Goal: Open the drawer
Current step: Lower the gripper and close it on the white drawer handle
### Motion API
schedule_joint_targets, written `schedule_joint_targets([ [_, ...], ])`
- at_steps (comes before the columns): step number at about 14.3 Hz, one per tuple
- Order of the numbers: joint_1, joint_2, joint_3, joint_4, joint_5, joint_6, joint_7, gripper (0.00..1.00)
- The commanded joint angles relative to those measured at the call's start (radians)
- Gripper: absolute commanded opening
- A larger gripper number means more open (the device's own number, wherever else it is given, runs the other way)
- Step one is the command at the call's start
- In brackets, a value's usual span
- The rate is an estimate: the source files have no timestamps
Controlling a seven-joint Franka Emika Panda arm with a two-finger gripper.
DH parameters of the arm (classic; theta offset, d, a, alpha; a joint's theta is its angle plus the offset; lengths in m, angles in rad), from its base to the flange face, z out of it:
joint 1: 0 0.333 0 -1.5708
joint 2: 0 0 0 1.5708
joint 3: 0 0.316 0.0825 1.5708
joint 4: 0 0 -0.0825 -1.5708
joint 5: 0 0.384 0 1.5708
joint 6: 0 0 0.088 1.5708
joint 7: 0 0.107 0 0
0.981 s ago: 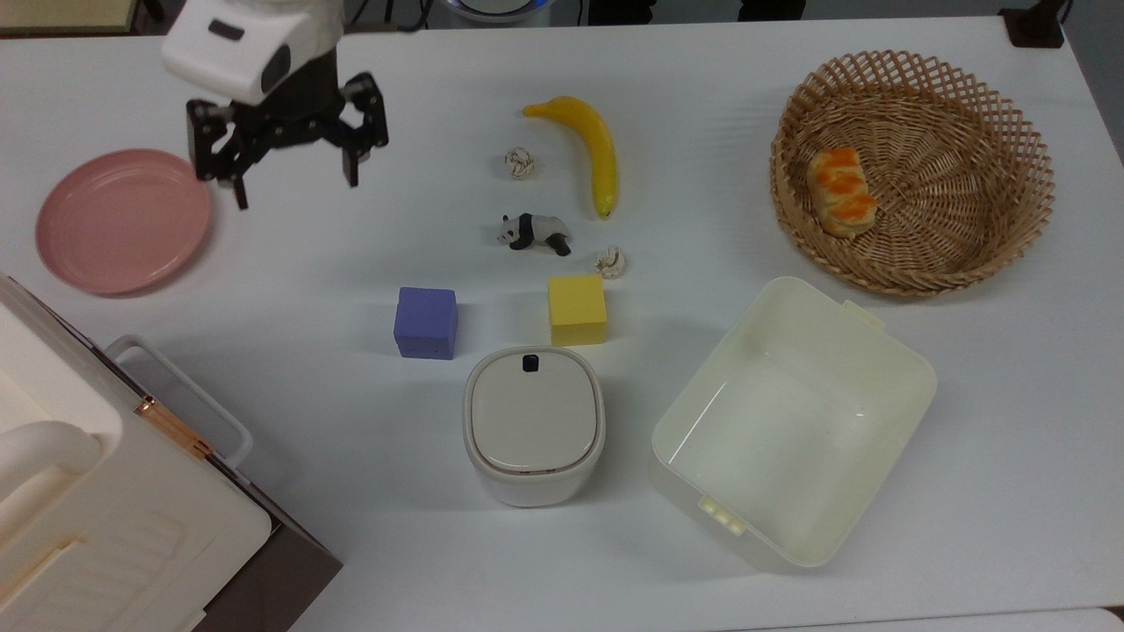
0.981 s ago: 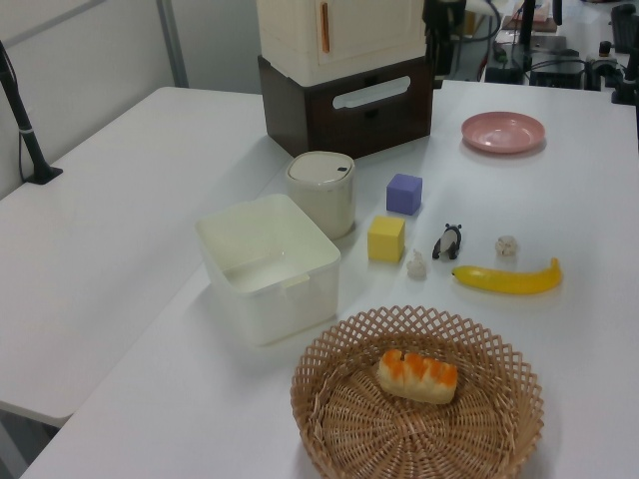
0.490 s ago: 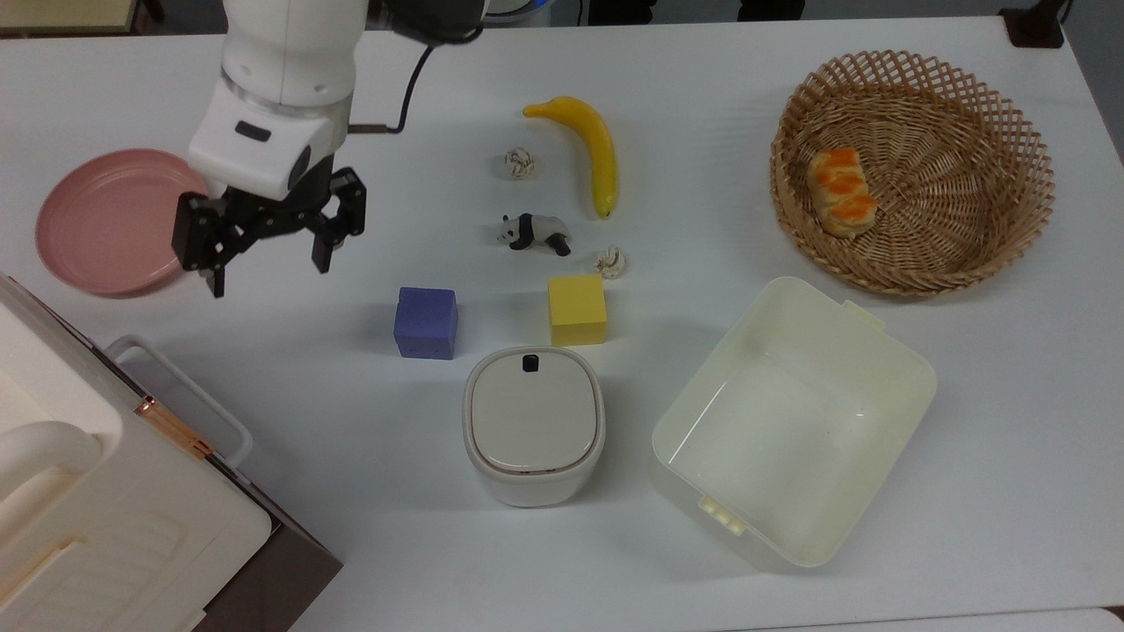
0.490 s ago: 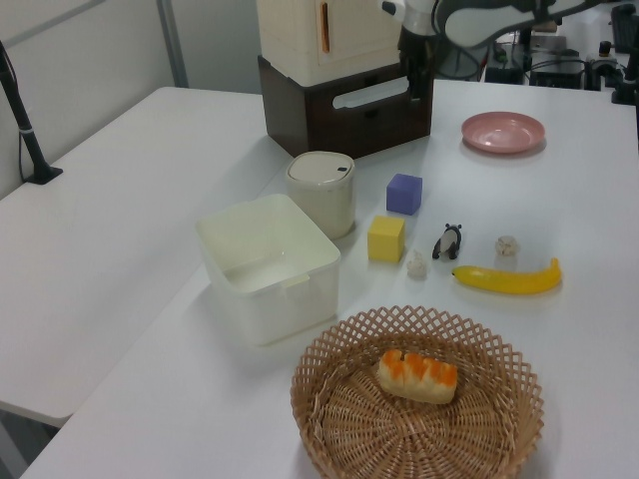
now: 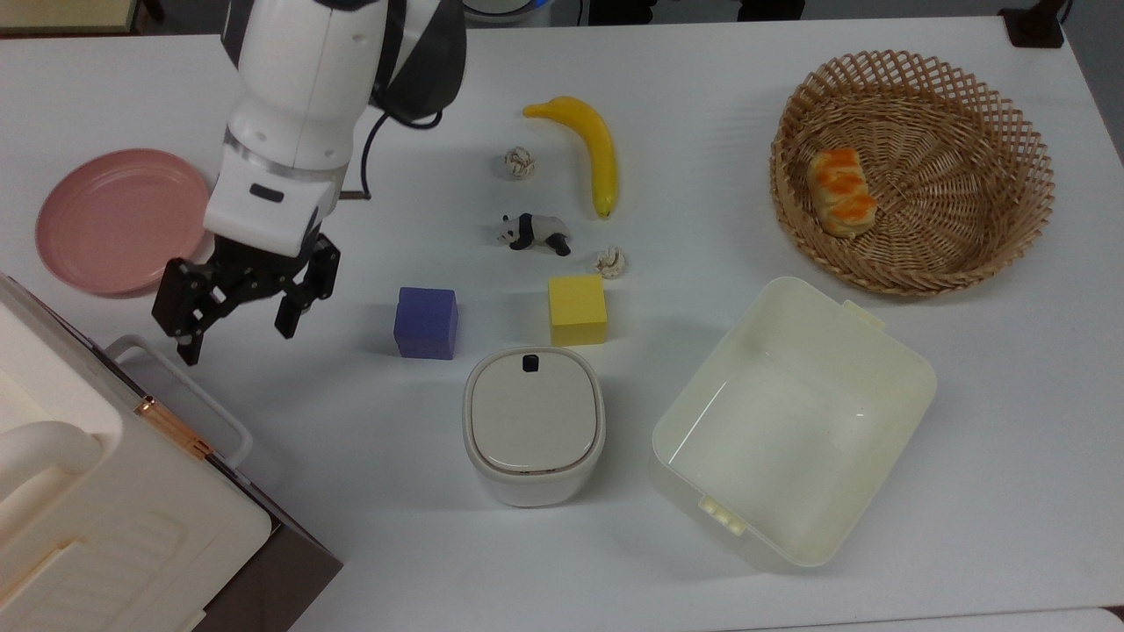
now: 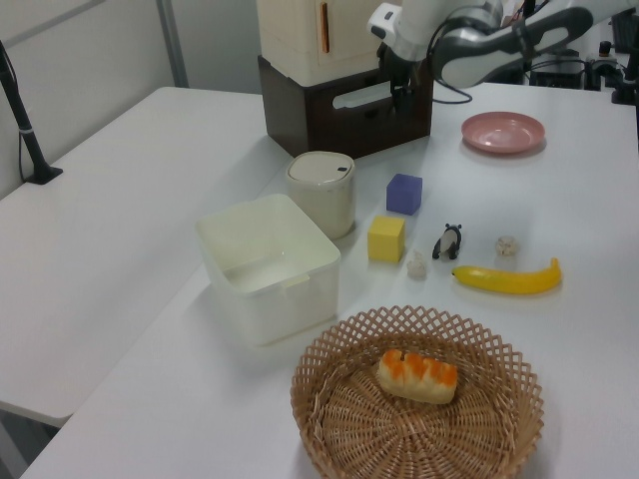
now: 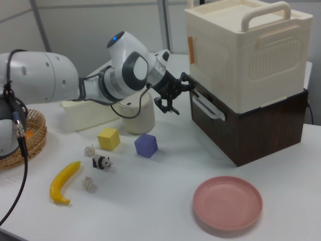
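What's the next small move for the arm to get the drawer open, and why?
Probably ease the gripper on toward the handle until the open jaws straddle its bar. The drawer is shut, and the gripper sits just short of the handle in the top view, gripping nothing.

I'm looking at a big white table (image 5: 966,544) under even light. In the left view a second white table (image 6: 90,239) stands just beside it, with a pale wall (image 6: 210,40) and a grey post (image 6: 172,45) behind.
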State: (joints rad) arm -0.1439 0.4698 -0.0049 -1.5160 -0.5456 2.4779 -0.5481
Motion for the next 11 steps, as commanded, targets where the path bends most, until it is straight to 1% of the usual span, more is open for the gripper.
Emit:
schedule_joint_targets([
  [1, -0.022, 0.015, 0.002, -0.026, -0.085, 0.101, -0.013, 0.96],
  [3, -0.022, 0.030, 0.002, -0.024, -0.102, 0.118, -0.012, 0.96],
  [5, -0.025, 0.041, 0.000, -0.024, -0.148, 0.130, -0.012, 0.96],
  [7, -0.026, 0.053, 0.000, -0.018, -0.171, 0.131, 0.002, 0.95],
  [11, -0.025, 0.067, 0.002, -0.015, -0.209, 0.136, 0.013, 0.87],
])
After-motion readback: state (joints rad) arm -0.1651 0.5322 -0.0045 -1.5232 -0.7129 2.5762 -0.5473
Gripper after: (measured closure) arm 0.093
